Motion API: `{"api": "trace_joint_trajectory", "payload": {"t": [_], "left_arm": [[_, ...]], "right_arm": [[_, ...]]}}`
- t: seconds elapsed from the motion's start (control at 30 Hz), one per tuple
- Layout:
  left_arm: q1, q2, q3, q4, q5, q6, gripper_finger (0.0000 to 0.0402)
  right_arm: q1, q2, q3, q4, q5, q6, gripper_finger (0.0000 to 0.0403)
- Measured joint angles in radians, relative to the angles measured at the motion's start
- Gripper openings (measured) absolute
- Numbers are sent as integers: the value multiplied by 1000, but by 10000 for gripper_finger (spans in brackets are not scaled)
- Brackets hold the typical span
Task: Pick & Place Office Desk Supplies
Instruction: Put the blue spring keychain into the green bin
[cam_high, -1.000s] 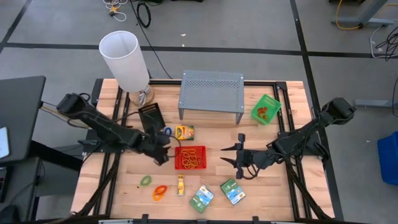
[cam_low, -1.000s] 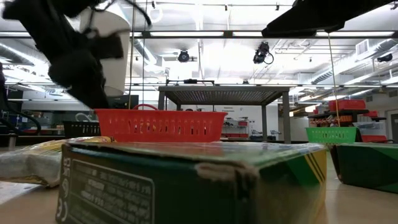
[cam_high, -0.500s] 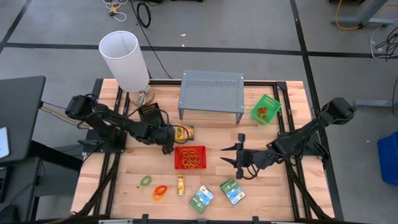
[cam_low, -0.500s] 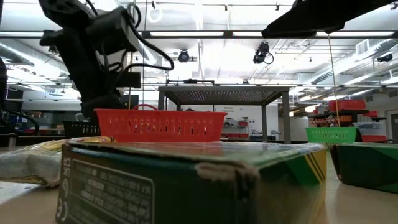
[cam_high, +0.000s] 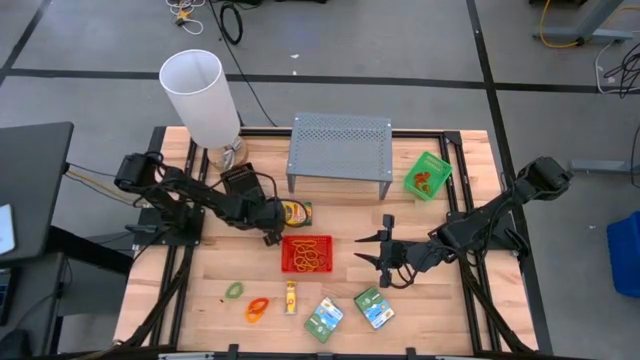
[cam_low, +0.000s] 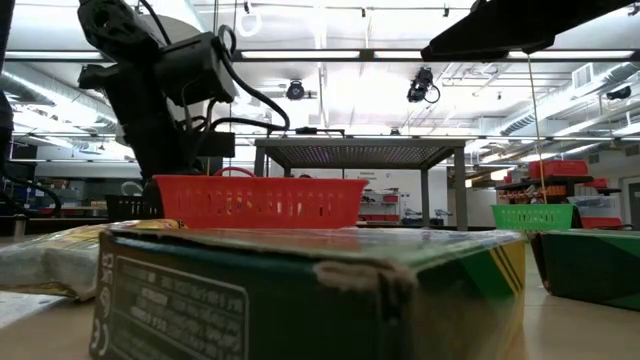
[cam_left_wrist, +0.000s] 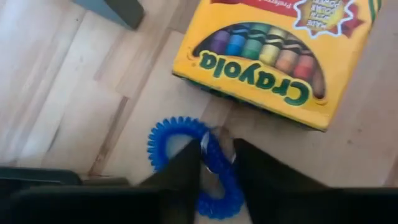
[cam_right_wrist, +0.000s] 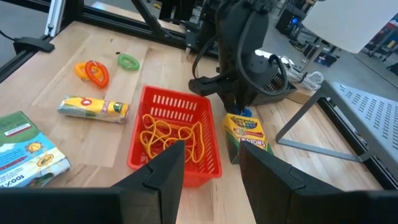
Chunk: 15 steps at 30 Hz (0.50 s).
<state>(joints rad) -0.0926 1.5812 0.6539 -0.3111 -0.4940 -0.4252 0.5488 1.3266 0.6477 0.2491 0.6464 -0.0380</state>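
Left of centre in the high view, the left pincer has its fingers pinched on the blue coiled band lying on the table beside the crayon box (it reads "Crayola"). Likely next: lift it to the red tray. Right of centre, the right pincer hovers open, empty.

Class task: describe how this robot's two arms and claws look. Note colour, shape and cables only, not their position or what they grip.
Both arms are dark, nearly black, built of slim jointed segments with bulkier housings at the joints. The left arm carries looping black cables along its wrist. Each ends in a two-finger claw: the left claw has flat, tapering dark fingers, and the right claw has long, tapering dark fingers.
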Motion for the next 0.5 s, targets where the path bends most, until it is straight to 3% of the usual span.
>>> {"api": "trace_joint_trajectory", "payload": {"t": [0.1,0.5], "left_arm": [[-15,1,-1,-2,-28,-2,20],[-152,-56,105,-60,-103,36,7]], "right_arm": [[0,0,0,0,0,0,160],[0,0,0,0,2,-3,160]]}}
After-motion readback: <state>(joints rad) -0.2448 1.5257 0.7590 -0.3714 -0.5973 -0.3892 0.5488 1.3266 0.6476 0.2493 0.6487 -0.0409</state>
